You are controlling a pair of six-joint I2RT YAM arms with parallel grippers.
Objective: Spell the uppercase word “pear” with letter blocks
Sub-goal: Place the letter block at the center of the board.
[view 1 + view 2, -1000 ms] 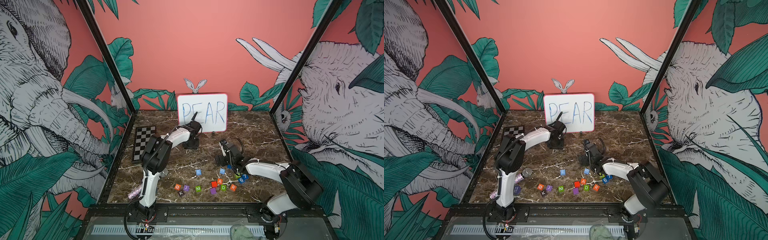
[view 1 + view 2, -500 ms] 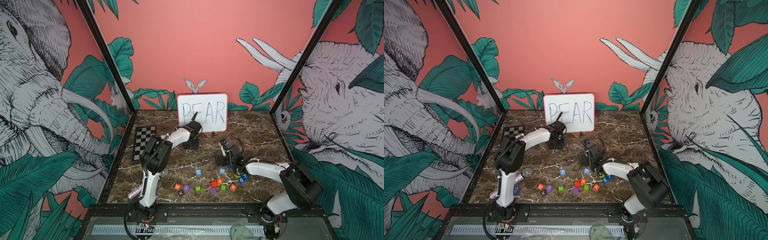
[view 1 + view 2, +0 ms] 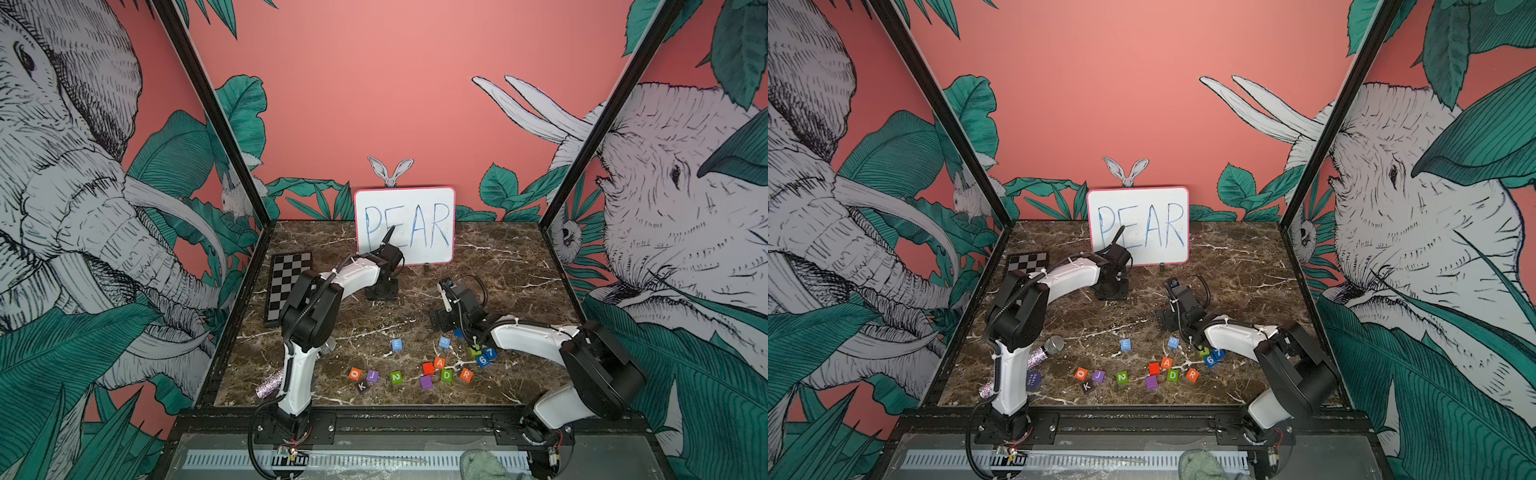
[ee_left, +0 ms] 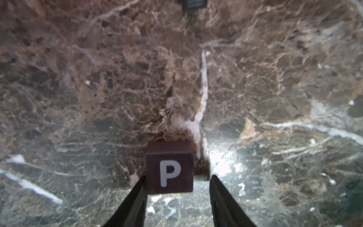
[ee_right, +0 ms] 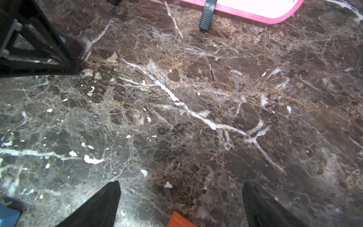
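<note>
In the left wrist view the dark brown P block stands on the marble between the fingers of my left gripper. One finger touches its side and a clear gap separates the opposite finger from it, so the gripper is open. In both top views that gripper hangs low just in front of the whiteboard and hides the P. The light blue E, orange A and orange R lie nearer the front. My right gripper is wide open and empty over bare marble.
The pink-edged whiteboard reading PEAR stands at the back. A chessboard lies at the left, a glittery microphone by the left arm's base. Several other cubes lie along the front. An orange cube's corner shows beneath the right gripper.
The left jaws have parted slightly around the P block. Neither arm has visibly moved in the top views, and the right gripper stays wide open.
</note>
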